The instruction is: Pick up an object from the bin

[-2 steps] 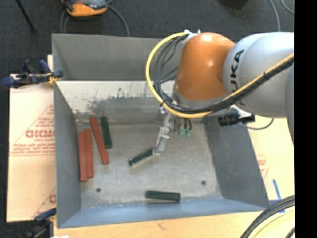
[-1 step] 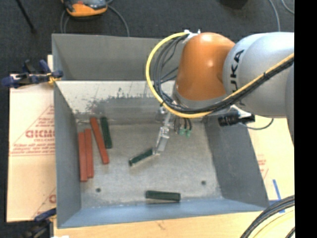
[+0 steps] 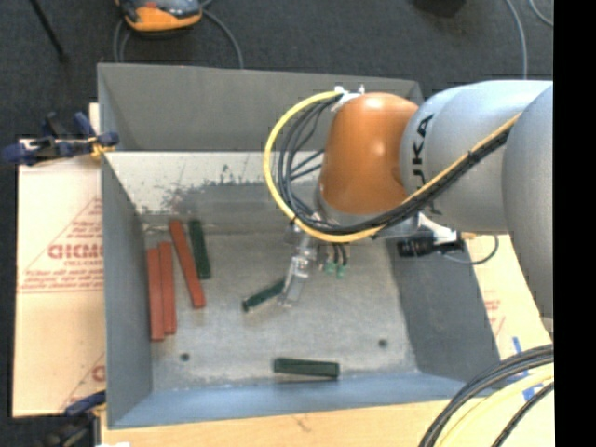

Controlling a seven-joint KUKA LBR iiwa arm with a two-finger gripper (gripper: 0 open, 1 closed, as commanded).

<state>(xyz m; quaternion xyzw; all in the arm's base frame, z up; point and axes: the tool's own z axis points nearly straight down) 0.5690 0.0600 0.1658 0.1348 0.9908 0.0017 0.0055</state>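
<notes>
Camera view from above: a grey metal bin (image 3: 123, 277) with a robot arm reaching in from the right, its orange wrist cover and looped cables hanging over the middle of the bin.

The gripper (image 3: 293, 290) is low over the bin floor near its centre. Its tip meets the right end of a small dark green stick (image 3: 262, 299). That stick lies flat on the floor, slanting up toward the right. Whether the gripper is open or closed cannot be told, as the wrist and cables crowd the spot. Nothing looks lifted, so the pick appears not yet done: gripping, raising and carrying clear seem to remain.

The green stick is short, thin and straight, darker than the floor, and well apart from the other pieces.

Along the left wall lie two reddish-brown bars (image 3: 160, 291) side by side, with a longer orange-brown bar (image 3: 187, 264) slanting just beside them and a dark green bar (image 3: 198, 250) next to that. Another dark green bar (image 3: 305, 368) lies alone near the front edge.
</notes>
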